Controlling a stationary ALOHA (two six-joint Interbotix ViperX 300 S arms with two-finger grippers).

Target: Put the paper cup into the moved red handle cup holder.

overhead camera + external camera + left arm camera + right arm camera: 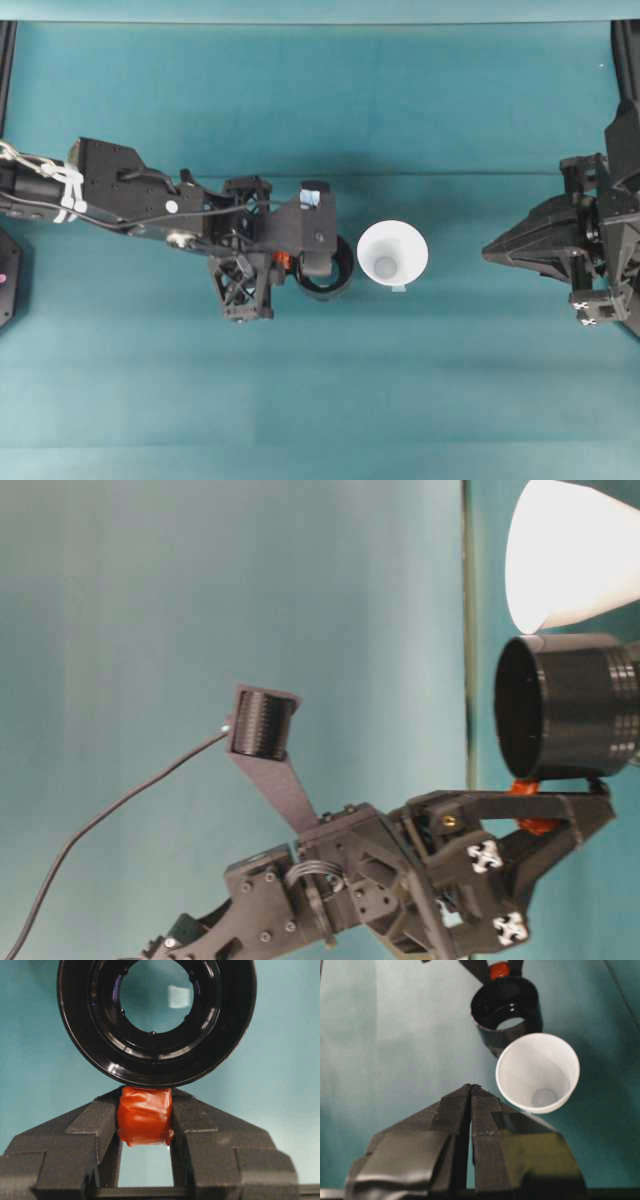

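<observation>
Seen from above, my left gripper (pixel 292 262) sits left of the table's middle, and its two fingers (pixel 100 1125) are pinched on the small red-orange handle tab (pixel 145 1115) of the red handle cup holder (pixel 326 272). In my left wrist view that tab is squeezed between the pads, with the holder's glossy black ring just beyond my fingertips and its mouth facing up at the camera; the table-level view shows the holder with its open mouth pointing up. Just to the right of the holder, very close and perhaps touching it, stands the paper cup (pixel 392 254), upright on the teal table (pixel 320 400), wide white rim up and smaller greyish base down, so its long axis is vertical. Far to the right, well apart from the cup, my right gripper (pixel 488 252) hangs with its tip aimed left toward the cup; in the right wrist view its fingers (pixel 452 1110) are pressed together with nothing between them. The relation that matters: the cup lies straight ahead of my right fingertips, to the left, with the holder directly beyond it. My left hand is nearer the cup but is busy with the handle, so I judge the free right hand should spread and take the cup. Count: one paper cup, one holder, one tab, two grippers.
</observation>
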